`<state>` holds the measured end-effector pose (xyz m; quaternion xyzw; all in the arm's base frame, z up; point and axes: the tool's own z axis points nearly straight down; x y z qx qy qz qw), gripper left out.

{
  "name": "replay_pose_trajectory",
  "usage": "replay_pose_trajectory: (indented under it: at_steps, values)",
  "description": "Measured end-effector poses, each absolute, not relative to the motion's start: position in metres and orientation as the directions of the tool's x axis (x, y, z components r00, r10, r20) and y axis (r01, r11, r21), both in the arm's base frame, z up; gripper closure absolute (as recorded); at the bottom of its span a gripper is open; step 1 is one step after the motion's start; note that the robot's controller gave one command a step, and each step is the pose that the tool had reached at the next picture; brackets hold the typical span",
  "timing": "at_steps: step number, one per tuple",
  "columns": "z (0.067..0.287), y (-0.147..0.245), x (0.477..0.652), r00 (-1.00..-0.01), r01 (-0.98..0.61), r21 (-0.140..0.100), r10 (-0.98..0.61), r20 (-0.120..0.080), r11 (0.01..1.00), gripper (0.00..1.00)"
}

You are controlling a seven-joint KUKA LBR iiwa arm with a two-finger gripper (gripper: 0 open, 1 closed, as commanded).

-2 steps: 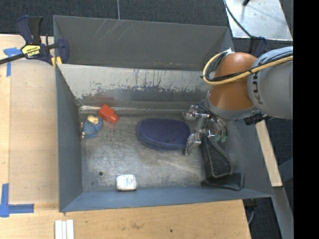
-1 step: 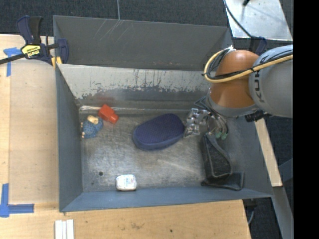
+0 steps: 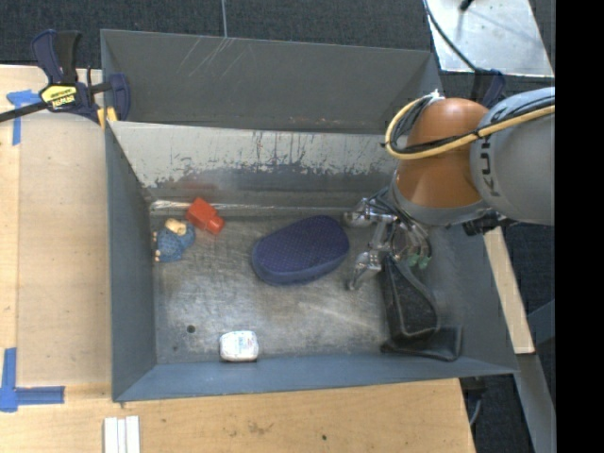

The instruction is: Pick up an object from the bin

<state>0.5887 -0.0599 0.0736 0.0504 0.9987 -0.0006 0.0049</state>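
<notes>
My gripper (image 3: 364, 248) hangs at the right side of the bin, its metal fingers spread apart with nothing between them. Just left of the fingertips lies a dark blue oval pad (image 3: 300, 249) with a mesh surface, near the bin's middle. To the right and below the fingers, a black flat object (image 3: 411, 311) leans against the bin's right wall.
A small orange-red block (image 3: 205, 216) and a little blue figure with a pale head (image 3: 173, 241) lie at the back left. A white, rounded small thing (image 3: 239, 346) sits near the front wall. The arm's orange dome hangs over the bin's right rim.
</notes>
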Motion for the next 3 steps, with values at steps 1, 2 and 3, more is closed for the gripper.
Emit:
replay_pose_trajectory:
  at_steps: [1,2,3]
  values:
    - [0.075,0.010,0.600,-0.978,0.208,0.001,0.208,-0.014,0.978,0.00]
    - [0.076,0.008,0.602,-0.978,0.209,0.002,0.209,-0.018,0.978,1.00]
    - [0.104,0.044,0.580,-1.000,-0.017,0.000,-0.017,-0.001,1.000,1.00]
